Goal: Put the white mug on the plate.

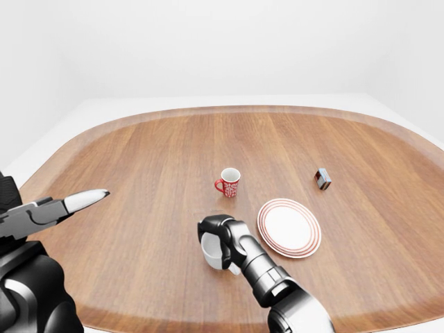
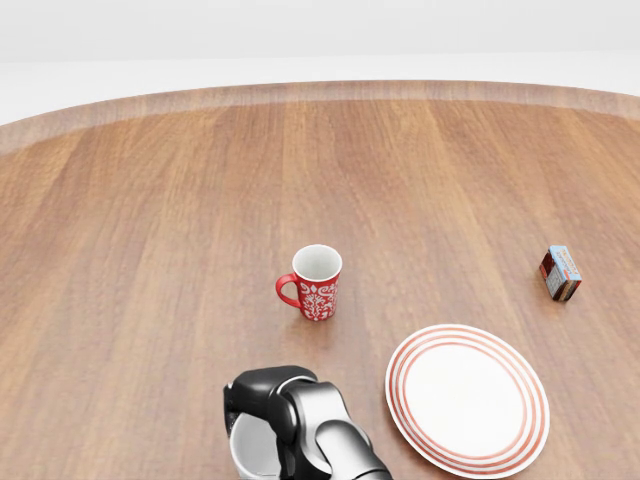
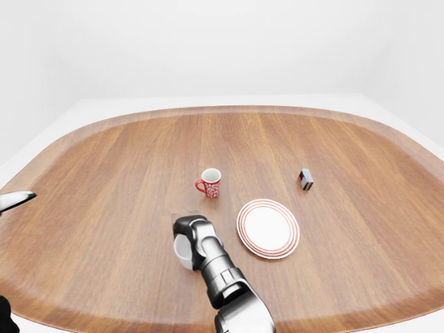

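The white mug (image 2: 243, 456) stands at the bottom of the head view, left of the plate (image 2: 467, 400), a white plate with red rings. My right hand (image 2: 250, 402) comes up from the bottom edge and its dark fingers curl over the mug's rim and far wall, shut on it. Most of the mug is hidden behind the hand and wrist. The mug shows more fully in the left-eye view as the white mug (image 1: 209, 252). My left hand (image 1: 73, 202) hovers at the far left of the left-eye view, fingers stretched out and holding nothing.
A red patterned mug (image 2: 317, 282) stands upright above the white mug, handle to the left. A small box (image 2: 560, 273) lies at the right, above the plate. The wooden table's rounded edge (image 1: 229, 109) runs across the top.
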